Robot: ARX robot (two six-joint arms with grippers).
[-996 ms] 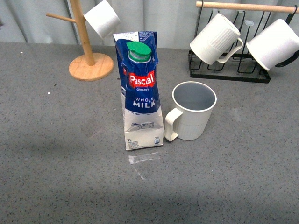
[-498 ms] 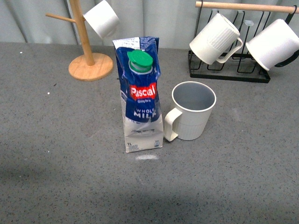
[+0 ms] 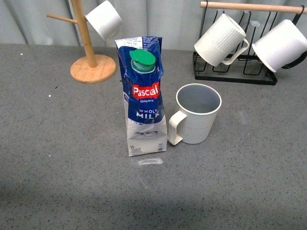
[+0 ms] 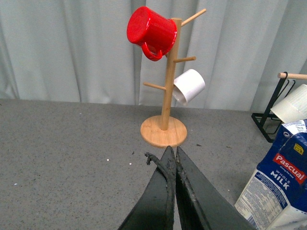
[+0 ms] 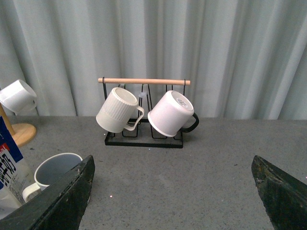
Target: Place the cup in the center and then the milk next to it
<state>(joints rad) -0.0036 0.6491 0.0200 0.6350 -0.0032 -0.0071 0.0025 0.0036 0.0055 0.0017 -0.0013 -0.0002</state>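
Note:
The white cup (image 3: 197,119) stands upright in the middle of the grey table, handle toward the milk. The milk carton (image 3: 143,98), dark blue over white with a green cap, stands upright just left of the cup, a small gap between them. Neither gripper shows in the front view. In the left wrist view my left gripper (image 4: 171,158) is shut and empty, with the milk (image 4: 278,191) off to one side. In the right wrist view my right gripper (image 5: 172,182) is wide open and empty, with the cup (image 5: 50,173) and the milk's edge (image 5: 9,167) near one finger.
A wooden mug tree (image 3: 88,48) with a white mug (image 3: 104,19) stands at the back left; the left wrist view also shows a red mug (image 4: 151,28) on it. A black rack (image 3: 235,72) at the back right holds a white ribbed mug (image 3: 220,39) and a black-handled mug (image 3: 280,45).
The milk carton has settled slightly left and more upright. The pale mark on the table in front of it has shrunk. The cup has not moved.

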